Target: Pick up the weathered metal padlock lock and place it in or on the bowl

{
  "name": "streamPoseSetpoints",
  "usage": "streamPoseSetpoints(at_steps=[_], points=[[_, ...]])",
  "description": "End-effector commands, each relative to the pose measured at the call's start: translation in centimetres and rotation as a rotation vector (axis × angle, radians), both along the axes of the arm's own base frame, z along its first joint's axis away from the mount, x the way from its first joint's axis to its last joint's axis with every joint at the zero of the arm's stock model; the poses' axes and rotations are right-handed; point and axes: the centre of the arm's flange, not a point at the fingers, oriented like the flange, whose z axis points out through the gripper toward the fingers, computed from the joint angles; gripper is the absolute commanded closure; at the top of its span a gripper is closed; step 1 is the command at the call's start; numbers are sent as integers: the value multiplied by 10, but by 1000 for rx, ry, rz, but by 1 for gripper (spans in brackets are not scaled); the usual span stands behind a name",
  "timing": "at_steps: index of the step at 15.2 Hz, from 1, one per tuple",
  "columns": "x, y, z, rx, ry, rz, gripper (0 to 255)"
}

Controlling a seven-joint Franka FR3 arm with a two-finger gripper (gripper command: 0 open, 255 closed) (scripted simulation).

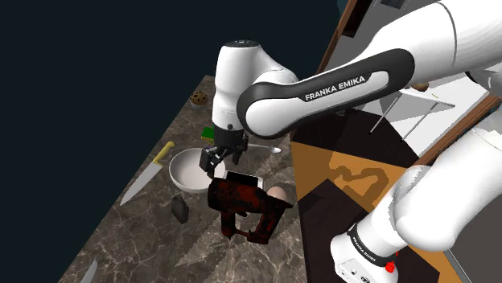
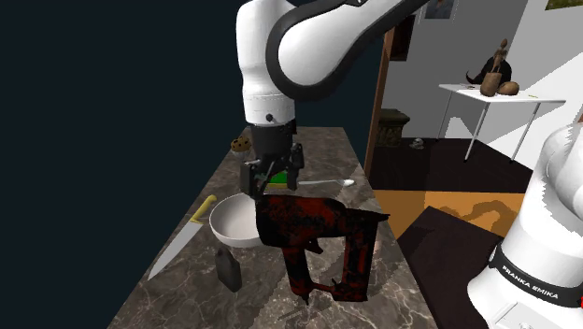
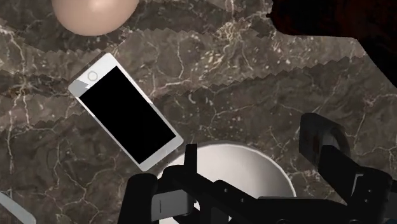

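**Shoulder view:** You've got the hand (image 1: 218, 157) hanging over the white bowl (image 1: 181, 175), above the rim on the arm's side. Its black fingers merge with the dark clutter behind them, so don't read the grip here. The padlock (image 1: 180, 209) is small and dark grey. It stands on the marble table (image 1: 129, 233) just beside the bowl, at the rim away from the hand, lower than the hand and not touching it. A red-and-black power tool (image 1: 246, 207) lies by the bowl, close to the hand, and hides what's behind it. A pale egg-like thing (image 1: 280, 193) peeks out past the tool. A yellow-handled knife (image 1: 147, 175) lies across the bowl from the hand.

**Second exterior view:** The hand (image 2: 272, 182) sits above the bowl (image 2: 229, 229). The power tool (image 2: 318, 238) covers the bowl's rim on the hand's side. The padlock (image 2: 227, 267) is upright on the table (image 2: 187, 299), next to the bowl and apart from the hand. You can't make out its shackle. A green thing (image 2: 278, 176) shows behind the fingers, and I can't ID it.

**Wrist view:** The hand (image 3: 253, 149) is released. The fingers stand apart with nothing clasped, and the bowl (image 3: 245, 162) lies below them, partly hidden by the hand's body. A phone (image 3: 124, 113) lies screen-up beyond the fingertips. The egg-like thing (image 3: 94, 13) past it is cut off by the frame. The power tool (image 3: 337, 22) is a dark mass, also cut off.
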Motion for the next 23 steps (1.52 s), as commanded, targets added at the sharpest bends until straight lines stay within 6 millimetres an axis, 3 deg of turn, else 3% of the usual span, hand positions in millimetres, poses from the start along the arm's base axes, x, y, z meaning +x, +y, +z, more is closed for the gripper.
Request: streamPoseSetpoints(at_steps=[1, 10, 18, 23], points=[[8, 21, -11, 6, -4, 5, 0], [42, 118, -63, 28, -21, 31, 0], [40, 119, -103, 28, -21, 31, 0], [40, 119, -103, 28, -21, 31, 0]])
